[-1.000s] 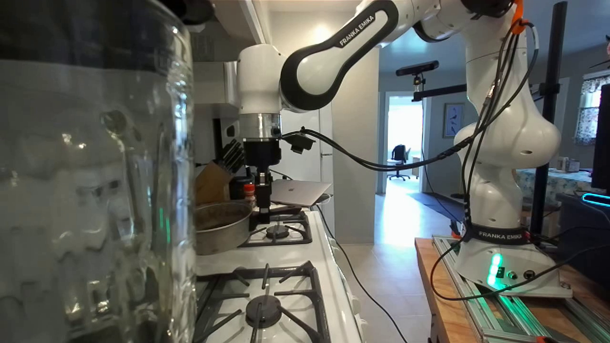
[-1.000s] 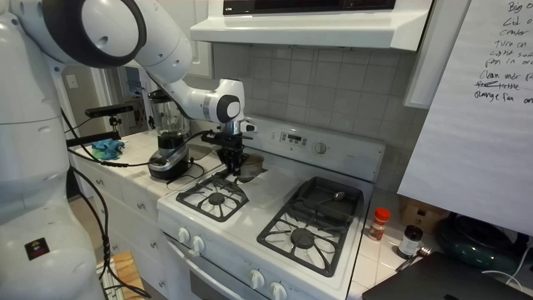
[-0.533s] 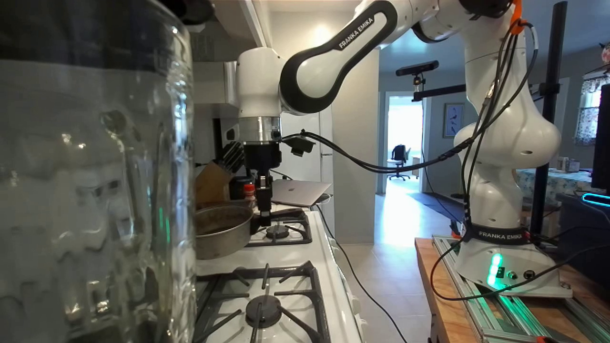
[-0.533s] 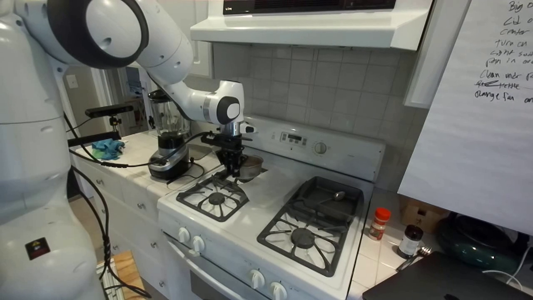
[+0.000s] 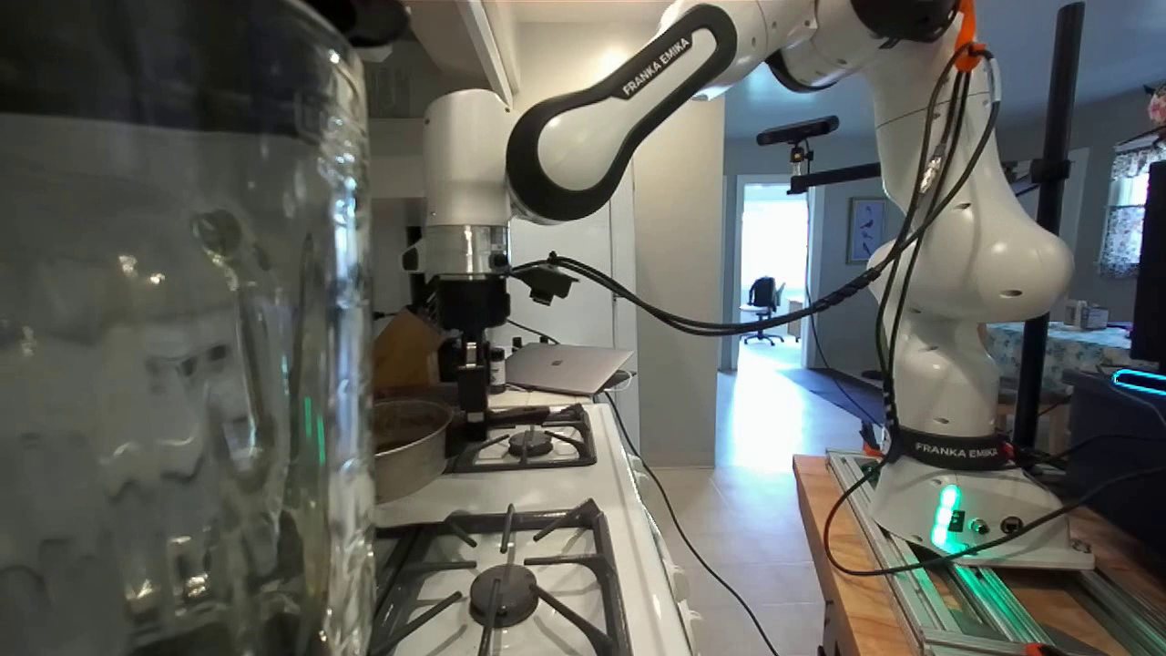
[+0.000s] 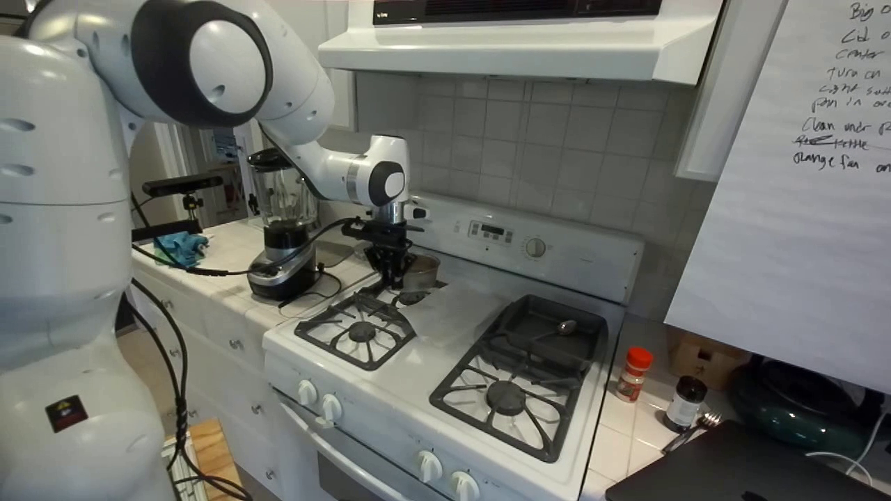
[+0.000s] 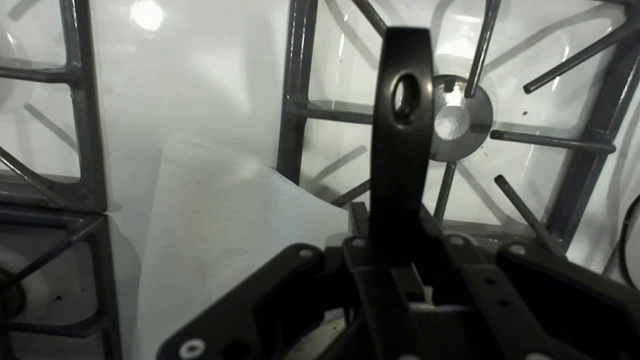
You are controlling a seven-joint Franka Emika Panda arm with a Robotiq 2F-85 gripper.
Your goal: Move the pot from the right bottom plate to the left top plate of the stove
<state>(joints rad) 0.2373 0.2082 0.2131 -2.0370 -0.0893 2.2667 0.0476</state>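
Pot [image 6: 420,273] is near the back left corner of the stove worktop [image 6: 418,372]; whether set down or hanging above the burner [image 6: 412,298], I cannot tell. The hand [image 7: 395,222] is clamped on its handle [image 7: 401,150]. Placing seems the present step; next calls for centring, gentle lowering, then release.

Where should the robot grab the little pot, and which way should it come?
Probably by the black handle, coming from straight above and squeezing its two long sides. The handle is long, thin and sticks out sideways from the round pot, so it's easy to pinch. The gripper points down and looks closed on it like that.
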